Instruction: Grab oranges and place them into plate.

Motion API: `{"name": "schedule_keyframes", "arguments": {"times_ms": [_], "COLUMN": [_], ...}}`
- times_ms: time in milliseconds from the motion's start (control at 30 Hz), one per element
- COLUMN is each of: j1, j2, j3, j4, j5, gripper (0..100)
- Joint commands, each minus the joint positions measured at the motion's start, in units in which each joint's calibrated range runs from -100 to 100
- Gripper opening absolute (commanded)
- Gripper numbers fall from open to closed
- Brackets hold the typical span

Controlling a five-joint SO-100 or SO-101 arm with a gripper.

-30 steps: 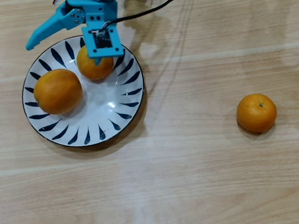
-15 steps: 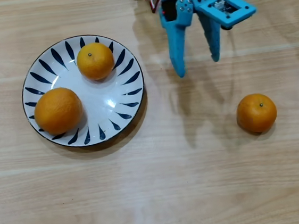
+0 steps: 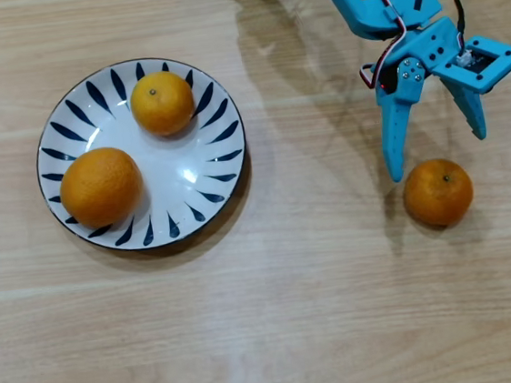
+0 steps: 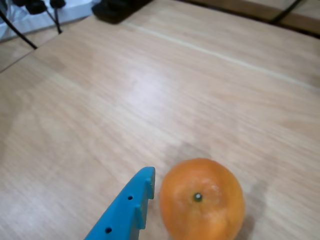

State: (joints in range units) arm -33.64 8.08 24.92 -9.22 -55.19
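A white plate (image 3: 185,171) with dark blue leaf strokes lies left of centre in the overhead view. It holds a large orange (image 3: 100,187) at its left and a smaller orange (image 3: 162,102) at its top. A third orange (image 3: 437,191) lies on the table at the right; it also shows in the wrist view (image 4: 202,200). My blue gripper (image 3: 438,154) is open and empty, hanging just above this orange, its fingers spread either side. One blue fingertip (image 4: 141,189) sits close to the orange's left side in the wrist view. The plate is out of the wrist view.
The wooden table (image 3: 296,315) carries nothing else near the oranges. In the wrist view, a dark object (image 4: 117,10) and cables (image 4: 30,15) lie at the far edge of the table.
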Motion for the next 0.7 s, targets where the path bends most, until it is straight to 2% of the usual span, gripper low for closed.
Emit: {"name": "schedule_keyframes", "arguments": {"times_ms": [0,267,433,667], "j1": [-0.6,-0.6,-1.0,-1.4], "j2": [4.1,15.1,18.8,21.8], "j3": [-5.1,-14.3,-14.8,-15.0], "j4": [-3.7,-3.8,-3.8,-3.8], "j5": [-0.7,-0.9,-3.4,-3.7], "gripper": [44,44,44,44]}}
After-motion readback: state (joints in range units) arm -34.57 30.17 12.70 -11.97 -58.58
